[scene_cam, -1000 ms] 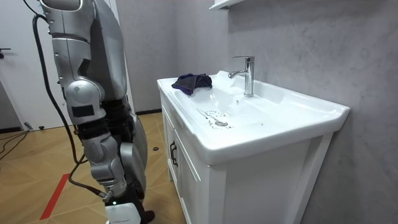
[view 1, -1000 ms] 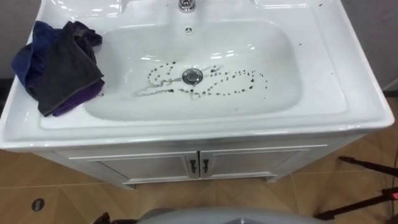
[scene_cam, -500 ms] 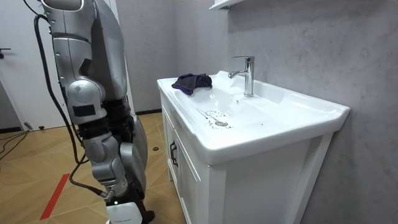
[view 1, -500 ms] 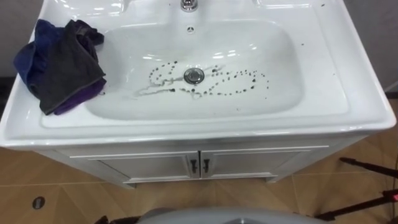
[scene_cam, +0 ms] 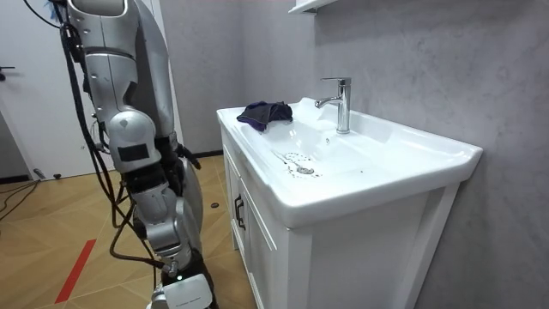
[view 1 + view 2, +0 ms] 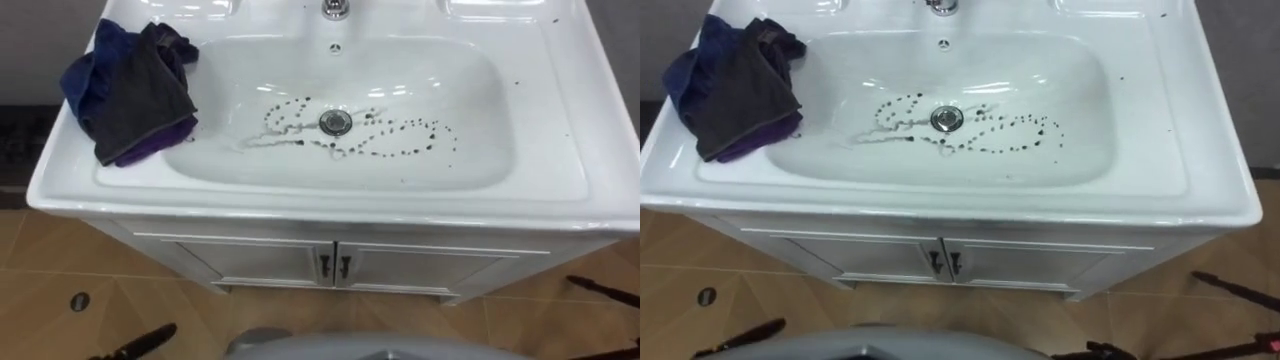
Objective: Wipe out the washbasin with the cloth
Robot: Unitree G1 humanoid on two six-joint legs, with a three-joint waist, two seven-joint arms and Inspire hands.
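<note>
Robot hand: grasp not discernible; dark cloth bunched on basin rim, left side.

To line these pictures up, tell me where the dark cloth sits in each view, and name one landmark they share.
Left eye view: the dark cloth lies upper left, on the basin's left rim.
Right eye view: the dark cloth is upper left too, on that rim.
Room view: the dark cloth is near the centre, at the basin's far corner, to the room view's left of the tap.
Shared landmark: the drain amid dark specks.
</note>
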